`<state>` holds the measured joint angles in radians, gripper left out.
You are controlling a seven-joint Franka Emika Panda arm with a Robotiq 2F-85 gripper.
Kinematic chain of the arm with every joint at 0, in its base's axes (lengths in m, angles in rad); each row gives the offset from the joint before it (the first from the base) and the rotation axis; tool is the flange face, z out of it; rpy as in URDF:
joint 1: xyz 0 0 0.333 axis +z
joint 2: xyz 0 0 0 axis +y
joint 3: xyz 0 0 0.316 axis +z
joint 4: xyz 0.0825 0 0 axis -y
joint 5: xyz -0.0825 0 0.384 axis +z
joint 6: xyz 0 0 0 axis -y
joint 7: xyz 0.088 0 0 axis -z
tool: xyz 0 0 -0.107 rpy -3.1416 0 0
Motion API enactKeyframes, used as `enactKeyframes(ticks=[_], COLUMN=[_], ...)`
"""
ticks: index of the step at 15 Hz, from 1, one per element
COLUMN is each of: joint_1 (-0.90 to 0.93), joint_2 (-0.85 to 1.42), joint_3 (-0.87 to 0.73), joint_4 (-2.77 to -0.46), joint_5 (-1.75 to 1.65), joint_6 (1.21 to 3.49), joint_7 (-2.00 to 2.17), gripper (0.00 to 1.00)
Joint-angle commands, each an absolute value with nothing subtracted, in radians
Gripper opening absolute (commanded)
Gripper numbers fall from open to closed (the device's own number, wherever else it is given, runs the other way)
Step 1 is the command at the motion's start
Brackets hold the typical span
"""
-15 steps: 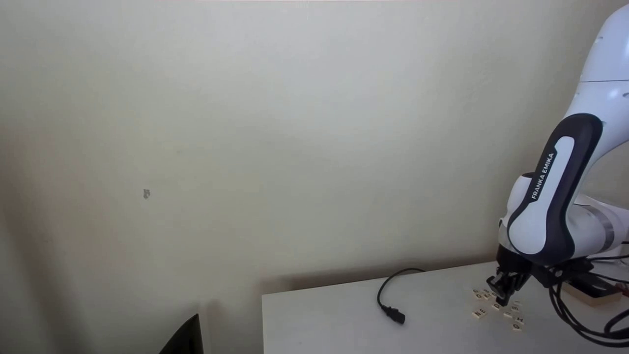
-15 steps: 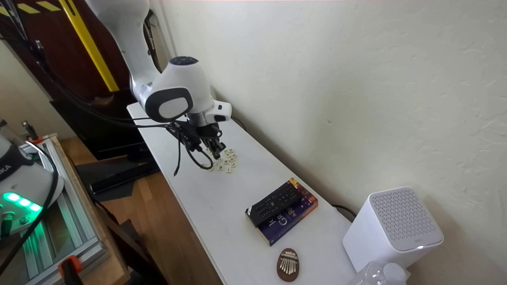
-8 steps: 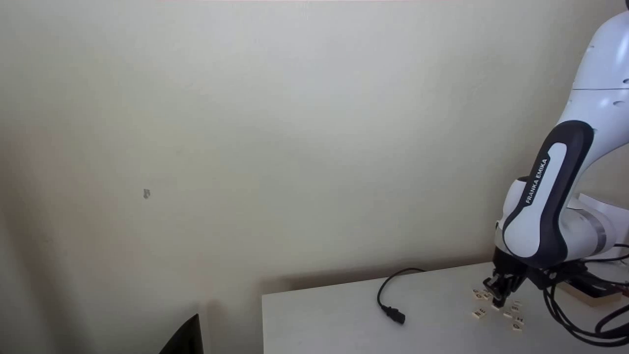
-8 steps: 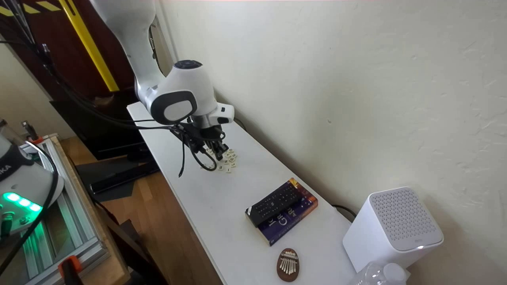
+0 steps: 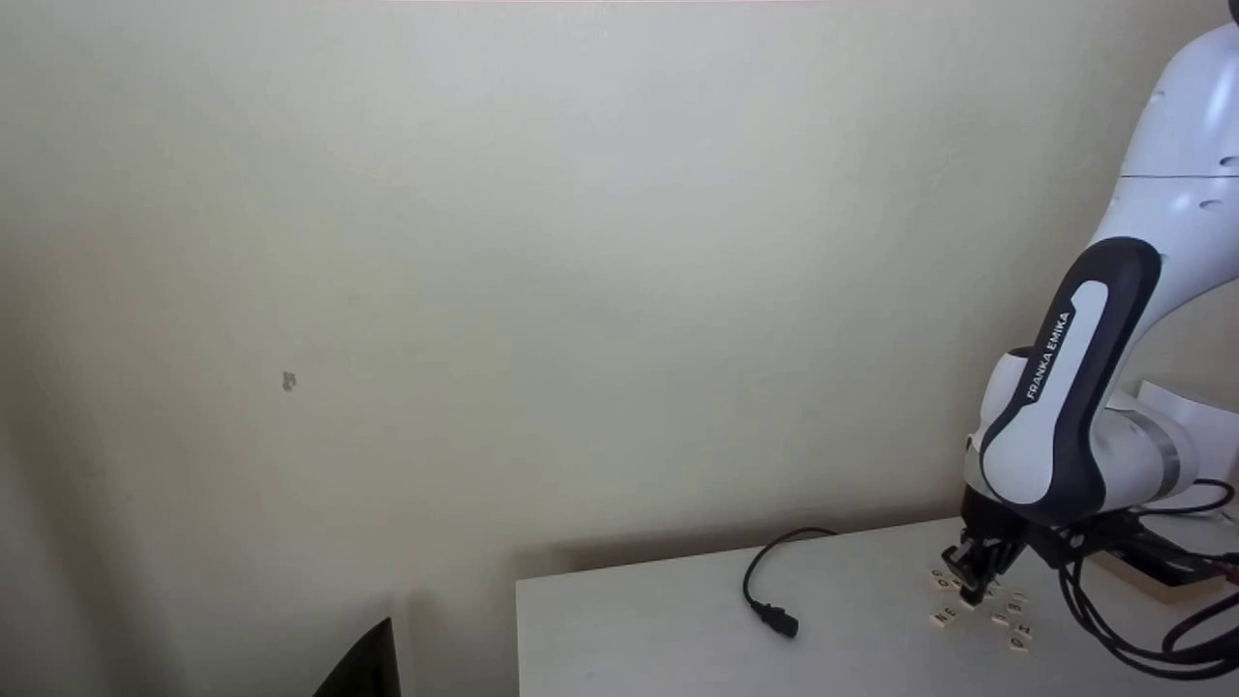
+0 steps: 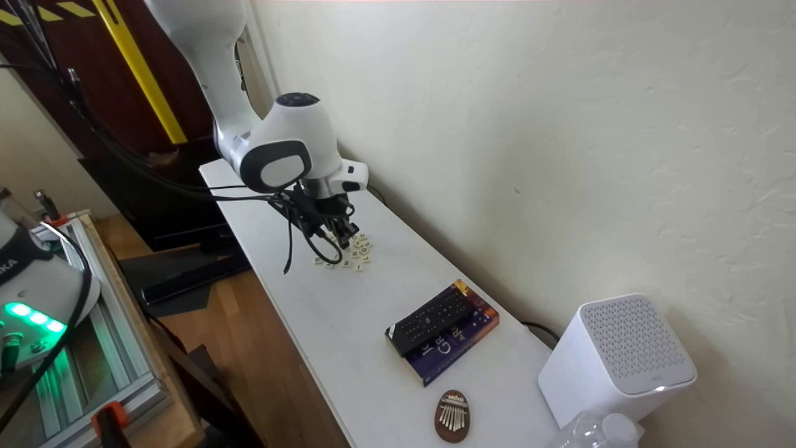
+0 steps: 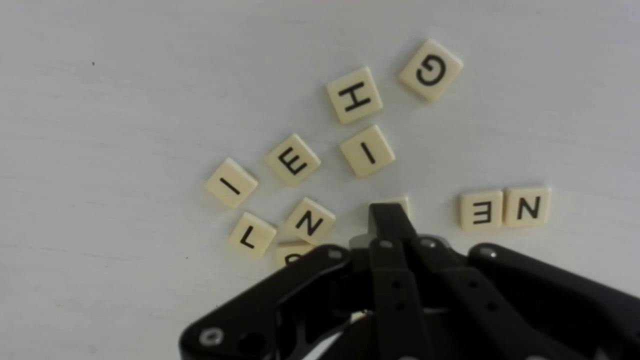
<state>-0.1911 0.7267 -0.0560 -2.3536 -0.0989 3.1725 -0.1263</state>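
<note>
Low among the scattered tiles on the white table [image 6: 348,336], the jaws are pinched fully together, and nothing shows between them! Past the black fingertips [image 7: 390,220] peeks a cream square letter tile [image 7: 403,201], mostly covered, its letter out of sight; touching or only just above it, the wrist view can't settle. It looks like a nudging step, closed tips serving as a pusher. Just beyond sits a cream tile marked I [image 7: 367,150], and off to one side a cream E tile [image 7: 481,210] and a cream N tile [image 7: 527,206], all but touching. The next move seems to call for a short, light slide, tips low, staying clear of that pair and the half-hidden cream tile with a curved letter [image 7: 287,251].
</note>
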Motion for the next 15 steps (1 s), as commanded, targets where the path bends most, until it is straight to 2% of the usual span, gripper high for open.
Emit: enactKeyframes(ticks=[1, 15], joint_1=[-0.198, -0.202], joint_2=[0.752, 0.746], joint_3=[-0.031, -0.016], joint_4=[-2.329, -2.342], joint_5=[-0.09, -0.093], joint_6=[3.149, 3.147], joint_7=[-0.122, -0.127], gripper=[0.0, 0.0])
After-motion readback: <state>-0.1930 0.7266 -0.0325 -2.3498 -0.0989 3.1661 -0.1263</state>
